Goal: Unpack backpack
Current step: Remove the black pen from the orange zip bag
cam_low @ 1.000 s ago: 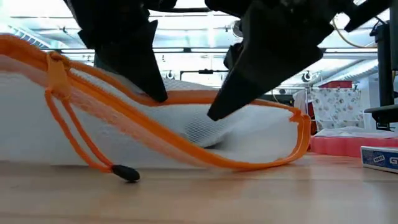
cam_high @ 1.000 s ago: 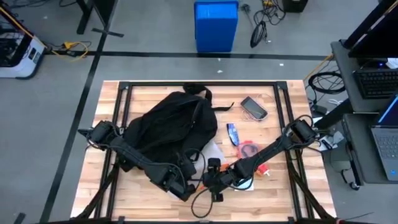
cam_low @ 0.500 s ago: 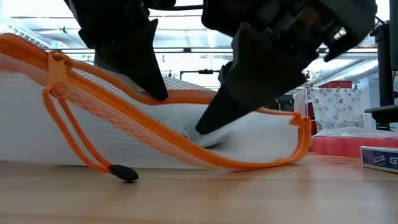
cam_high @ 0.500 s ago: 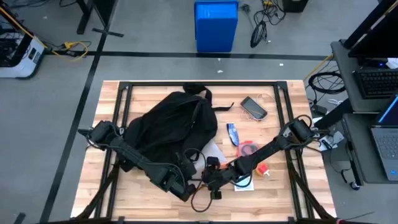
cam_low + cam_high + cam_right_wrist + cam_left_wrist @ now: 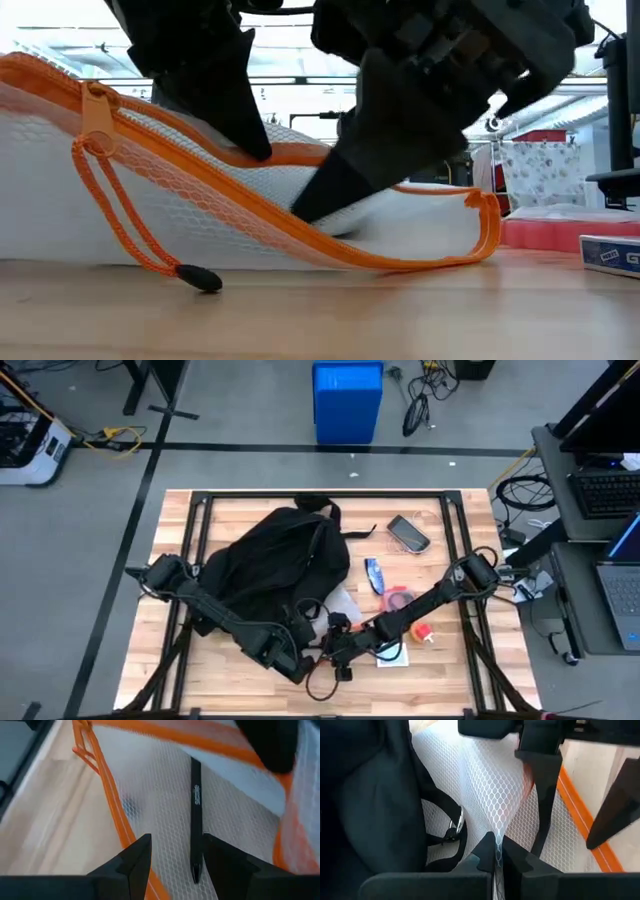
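Your backpack (image 5: 275, 565) lies on the table's (image 5: 455, 660) left half. At its near-right corner lies a white mesh pouch (image 5: 250, 215), long axis leading away from the backpack. Left hand (image 5: 495, 856) pinches the mesh; right hand (image 5: 172, 851) hovers spread over it, holding nothing.

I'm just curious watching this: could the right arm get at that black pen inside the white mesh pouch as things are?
Probably yes. The right gripper is open just above the pen, which lies inside the mesh pouch. The left gripper pinches the mesh nearby, but nothing visibly blocks the way.
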Controlling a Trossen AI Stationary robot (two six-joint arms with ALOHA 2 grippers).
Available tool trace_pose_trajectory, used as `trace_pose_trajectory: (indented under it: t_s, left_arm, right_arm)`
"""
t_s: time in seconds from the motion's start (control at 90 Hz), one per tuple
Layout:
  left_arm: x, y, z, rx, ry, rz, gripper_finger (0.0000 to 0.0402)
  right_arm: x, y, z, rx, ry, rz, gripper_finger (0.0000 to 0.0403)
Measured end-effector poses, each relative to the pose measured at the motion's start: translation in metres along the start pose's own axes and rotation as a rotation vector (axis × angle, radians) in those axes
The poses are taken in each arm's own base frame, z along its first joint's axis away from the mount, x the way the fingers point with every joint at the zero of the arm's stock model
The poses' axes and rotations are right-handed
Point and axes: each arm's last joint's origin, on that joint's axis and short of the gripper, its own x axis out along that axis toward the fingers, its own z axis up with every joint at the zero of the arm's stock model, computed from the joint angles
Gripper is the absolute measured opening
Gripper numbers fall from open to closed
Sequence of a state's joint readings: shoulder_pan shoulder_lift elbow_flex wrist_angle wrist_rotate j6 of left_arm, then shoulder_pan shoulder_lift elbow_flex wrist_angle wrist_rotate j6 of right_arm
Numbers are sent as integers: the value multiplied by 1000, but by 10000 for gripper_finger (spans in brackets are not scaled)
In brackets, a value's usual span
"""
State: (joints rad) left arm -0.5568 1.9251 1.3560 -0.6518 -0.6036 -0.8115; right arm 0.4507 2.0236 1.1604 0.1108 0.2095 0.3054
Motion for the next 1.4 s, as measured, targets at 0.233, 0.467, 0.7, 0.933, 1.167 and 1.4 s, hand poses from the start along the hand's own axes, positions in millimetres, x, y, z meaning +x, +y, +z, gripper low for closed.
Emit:
trace_pose_trajectory:
  t_s: [0.233,0.467,0.7,0.933,1.167,1.4]
  left_arm:
    - [0,-1,1,-1,-9,-7,0]
    - [1,-1,1,0,-10,-4,0]
    - [1,-1,1,2,-9,-4,0]
    - [1,-1,1,3,-9,-4,0]
    - [1,-1,1,3,-9,-4,0]
    - [1,-1,1,6,-9,-4,0]
  right_arm:
    - [6,-3,-6,-11,35,-7,162]
    - [9,-9,-7,19,40,-17,158]
    - [17,-11,-12,47,62,0,157]
    - [17,-11,-12,50,64,3,157]
    - [17,-12,-10,53,65,8,157]
    - [5,-12,0,41,61,20,157]
